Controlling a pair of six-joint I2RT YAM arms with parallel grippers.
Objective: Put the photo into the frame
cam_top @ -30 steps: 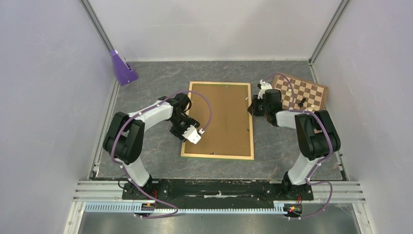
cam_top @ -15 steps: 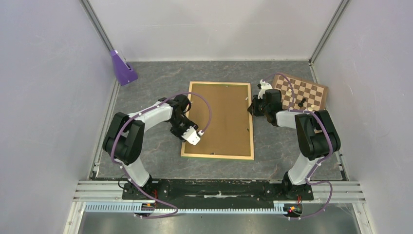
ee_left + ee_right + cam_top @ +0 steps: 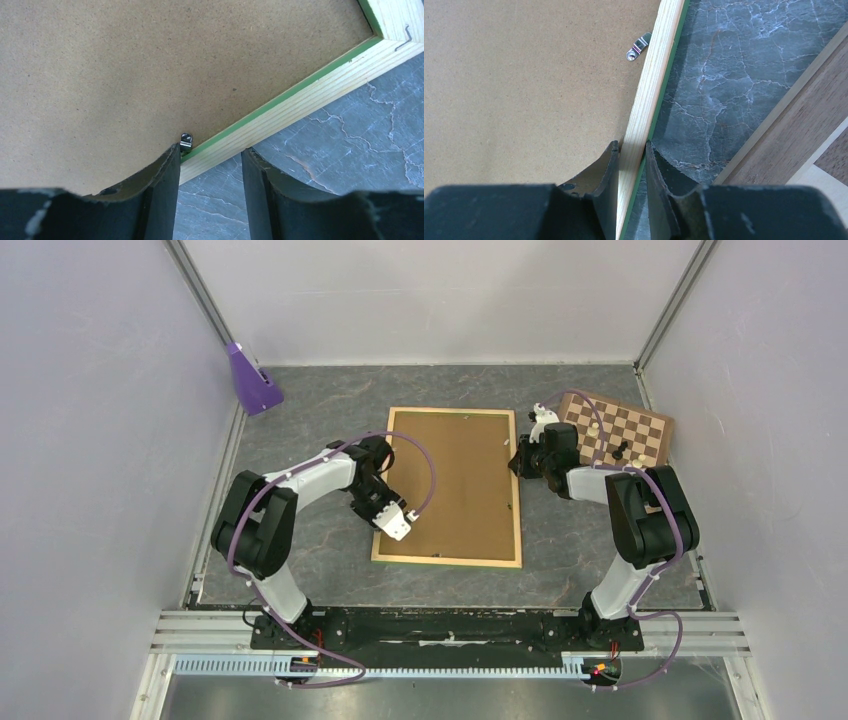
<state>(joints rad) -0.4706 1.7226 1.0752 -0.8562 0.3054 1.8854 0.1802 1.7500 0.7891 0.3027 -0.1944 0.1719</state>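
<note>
Left hand point(image 3: 210, 152) half-open astride frame point(image 3: 305, 102) rail by a clip point(image 3: 185, 142); right hand point(image 3: 630, 147) pinches opp. rail. Risk: finger snags clip on closing, lifts backing panel point(image 3: 125, 60).

The top external camera looks down from above and behind the arm bases, far enough off to hold the whole table point(image 3: 300, 410), with the frame point(image 3: 445, 561), its hardboard panel point(image 3: 460, 480) and the chessboard point(image 3: 630, 430). The left wrist camera looks past the left gripper point(image 3: 210, 152), very close, onto the frame's left rail, while the right wrist camera looks past the right gripper point(image 3: 631, 145), as close, along the right rail. Both wrist views share the hardboard panel with each other and with the top view.
</note>
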